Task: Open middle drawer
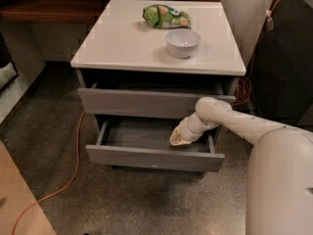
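Observation:
The middle drawer point(154, 157) is a flat matte-grey front with a tiny pale speck near its lower edge. It stands pulled out from the white-topped cabinet point(122, 43), and its grey inner tray point(139, 133) shows. My gripper point(178, 139) hangs over the right part of the tray, just behind the drawer front and below the upper drawer. It holds nothing that I can see. My white arm point(230, 119) reaches in from the right. The lowest drawer is hidden under the pulled-out one.
The taller upper drawer front point(146, 103) sits slightly out. A white bowl point(182, 43) and a green snack bag point(165, 16) lie on the cabinet top. An orange cable point(73, 165) runs over the floor at the left. A dark cabinet point(288, 58) stands at the right.

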Controlling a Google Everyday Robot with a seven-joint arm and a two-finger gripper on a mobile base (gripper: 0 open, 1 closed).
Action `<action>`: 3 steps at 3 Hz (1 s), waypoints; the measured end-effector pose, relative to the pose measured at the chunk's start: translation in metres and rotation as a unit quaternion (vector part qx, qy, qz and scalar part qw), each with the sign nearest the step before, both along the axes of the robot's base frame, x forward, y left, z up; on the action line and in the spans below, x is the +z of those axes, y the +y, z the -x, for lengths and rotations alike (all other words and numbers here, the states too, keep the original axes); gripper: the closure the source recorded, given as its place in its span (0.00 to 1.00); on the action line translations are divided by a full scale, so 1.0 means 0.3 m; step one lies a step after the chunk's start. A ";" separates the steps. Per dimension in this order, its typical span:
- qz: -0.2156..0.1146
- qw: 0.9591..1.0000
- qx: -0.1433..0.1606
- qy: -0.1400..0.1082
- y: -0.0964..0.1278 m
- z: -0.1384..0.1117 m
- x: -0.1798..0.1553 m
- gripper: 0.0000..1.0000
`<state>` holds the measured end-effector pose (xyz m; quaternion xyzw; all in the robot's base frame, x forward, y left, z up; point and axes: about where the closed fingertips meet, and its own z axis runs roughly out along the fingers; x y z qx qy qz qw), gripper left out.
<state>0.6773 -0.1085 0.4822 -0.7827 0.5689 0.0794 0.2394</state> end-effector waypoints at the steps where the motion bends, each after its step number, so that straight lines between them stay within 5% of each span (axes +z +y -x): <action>1: -0.004 1.000 -0.011 0.004 -0.002 -0.046 -0.059 1.00; 2: -0.001 0.999 -0.030 0.029 0.041 -0.066 -0.177 1.00; 3: 0.000 0.999 -0.032 0.032 0.035 -0.067 -0.182 1.00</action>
